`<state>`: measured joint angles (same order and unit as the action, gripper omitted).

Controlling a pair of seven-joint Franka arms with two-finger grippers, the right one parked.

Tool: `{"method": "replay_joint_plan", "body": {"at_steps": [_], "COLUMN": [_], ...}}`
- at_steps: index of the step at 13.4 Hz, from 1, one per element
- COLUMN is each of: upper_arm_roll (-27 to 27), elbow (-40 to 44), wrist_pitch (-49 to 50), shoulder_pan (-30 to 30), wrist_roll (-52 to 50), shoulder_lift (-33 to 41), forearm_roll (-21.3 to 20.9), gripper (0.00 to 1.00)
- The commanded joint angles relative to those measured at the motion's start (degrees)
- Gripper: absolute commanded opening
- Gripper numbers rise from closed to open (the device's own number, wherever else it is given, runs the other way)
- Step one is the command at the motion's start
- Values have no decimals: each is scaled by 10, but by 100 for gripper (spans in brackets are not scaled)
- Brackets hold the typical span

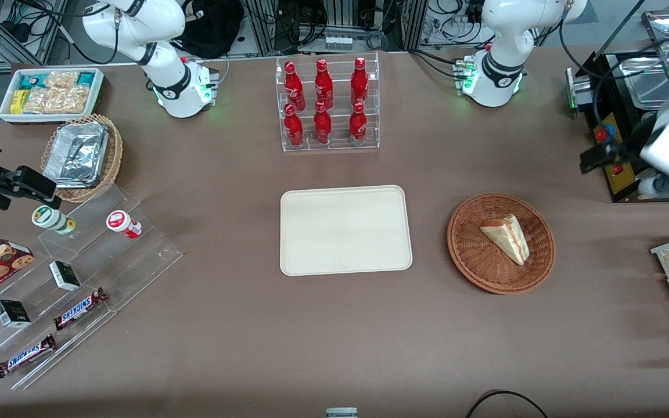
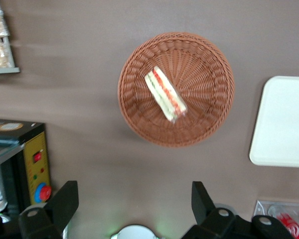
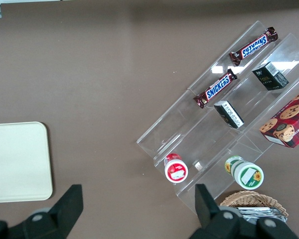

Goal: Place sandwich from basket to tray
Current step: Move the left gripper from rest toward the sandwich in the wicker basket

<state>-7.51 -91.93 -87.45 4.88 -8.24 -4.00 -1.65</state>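
Left wrist view gives you the clearest reading of the gripper (image 2: 132,199): its two dark fingers (image 2: 65,199) stand wide apart, with bare brown table (image 2: 65,124) showing between them. They hold nothing and touch nothing. You can see the gripper hanging well above the table surface, clear of every object.

Below and ahead of the fingertips lies the basket (image 2: 209,114), round and reddish-brown, resting flat on the table. The sandwich (image 2: 164,93) sits inside it, near the middle of the weave, lying on its side with the red and green filling edge turned up toward the camera. Nothing of the gripper reaches the basket rim or the sandwich.

Front view shows you the working arm's wrist at the table's edge, over a black machine (image 1: 622,151) with a red button, with the basket (image 1: 474,255) nearer the front camera than the gripper. The sandwich (image 1: 507,237) rests in it. The tray (image 1: 345,230) lies flat just beside the basket, toward the parked arm's end, apart from it, its cream surface bare.
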Motion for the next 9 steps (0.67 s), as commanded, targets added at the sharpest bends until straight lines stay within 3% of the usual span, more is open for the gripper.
{"method": "replay_joint_plan", "body": {"at_steps": [1, 9], "upper_arm_roll": [-13, -44], "elbow": [-62, -264], "wrist_pitch": [-90, -355], "shoulder_pan": [2, 2], "wrist_roll": [-53, -325], "shoulder_lift": [-16, -13], "forearm_roll": [-5, -8], "gripper": [100, 100]}}
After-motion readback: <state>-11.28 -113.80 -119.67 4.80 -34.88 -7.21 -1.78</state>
